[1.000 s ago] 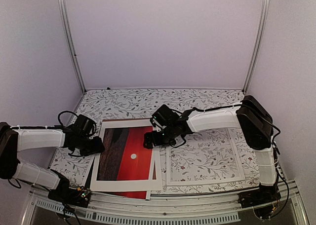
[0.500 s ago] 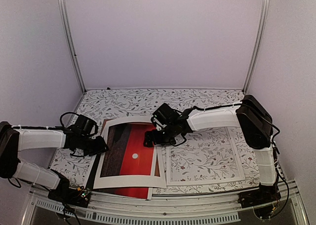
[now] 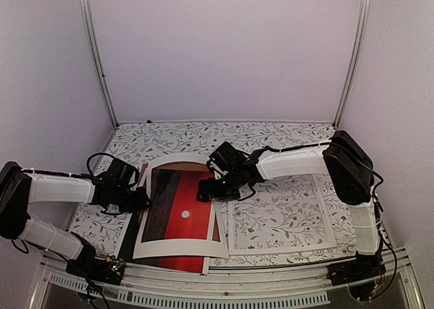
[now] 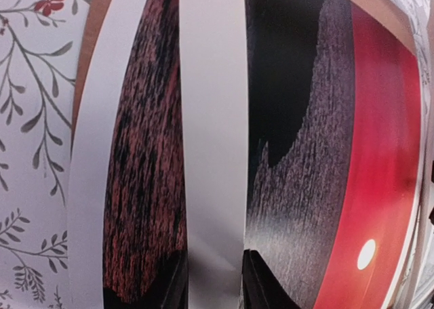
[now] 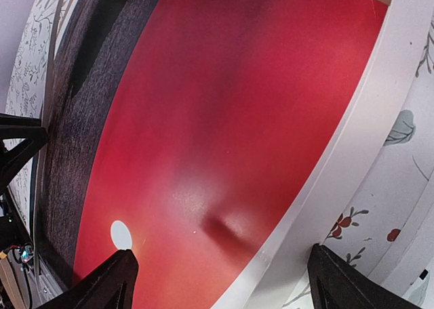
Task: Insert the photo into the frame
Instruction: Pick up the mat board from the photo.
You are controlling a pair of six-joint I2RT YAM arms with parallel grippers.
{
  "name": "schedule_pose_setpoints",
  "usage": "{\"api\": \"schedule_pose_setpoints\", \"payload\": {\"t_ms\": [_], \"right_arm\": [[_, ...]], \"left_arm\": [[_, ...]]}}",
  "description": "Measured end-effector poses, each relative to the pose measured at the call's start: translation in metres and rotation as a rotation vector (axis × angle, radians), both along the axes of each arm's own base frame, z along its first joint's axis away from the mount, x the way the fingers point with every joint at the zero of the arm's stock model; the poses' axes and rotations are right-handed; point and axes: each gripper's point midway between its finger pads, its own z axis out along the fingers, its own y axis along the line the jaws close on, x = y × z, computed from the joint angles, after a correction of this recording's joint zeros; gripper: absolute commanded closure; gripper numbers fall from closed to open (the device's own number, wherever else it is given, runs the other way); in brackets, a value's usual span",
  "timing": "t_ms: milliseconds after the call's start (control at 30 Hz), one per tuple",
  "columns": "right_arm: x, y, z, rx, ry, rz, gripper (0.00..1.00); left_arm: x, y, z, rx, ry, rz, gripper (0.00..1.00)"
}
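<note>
1. Photo position. We locate the large rectangular paper photo [image 3: 193,204] of a red sky, small white sun and dark land on the left-centre of the floral-patterned tablecloth [image 3: 203,136]. It lies under the wide flat white window mat [image 3: 180,248] and shows through the mat's opening. Its red near edge sticks out past the mat's near border. It is not in the frame.

2. Frame position. The thin white rectangular frame [image 3: 285,247] with a clear pane lies flat to the right, just beside the mat. The tablecloth pattern shows through the pane.

3. Mat condition. The mat's far border bows upward in an arch.

4. Left gripper [image 3: 139,200]. In the left wrist view, we see its fingers [image 4: 178,282] closing on the mat's left white border, one on either side of the strip. A strip of plain brown backing board [image 4: 102,11] shows at the far left.

5. Right gripper [image 3: 205,190]. It sits over the mat's right border. In the right wrist view, its fingers [image 5: 112,282] stand wide apart above the red print and the white border. We cannot tell whether they touch the paper.
</note>
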Motion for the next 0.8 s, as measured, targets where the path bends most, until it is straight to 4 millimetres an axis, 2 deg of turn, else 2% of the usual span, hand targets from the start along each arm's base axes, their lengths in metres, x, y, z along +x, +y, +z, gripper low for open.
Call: {"api": "schedule_pose_setpoints", "payload": {"t_ms": [167,333,800], "right_arm": [[0.0,0.0,0.0,0.001,0.003,-0.002,0.1],[0.0,0.0,0.0,0.001,0.003,-0.002,0.1],[0.0,0.0,0.0,0.002,0.002,-0.002,0.09]], "left_arm": [[0.002,-0.005,-0.001,0.034,-0.009,-0.016,0.71],[0.006,-0.014,-0.002,0.072,-0.02,-0.038,0.68],[0.009,-0.018,0.001,0.191,-0.03,-0.045,0.87]]}}
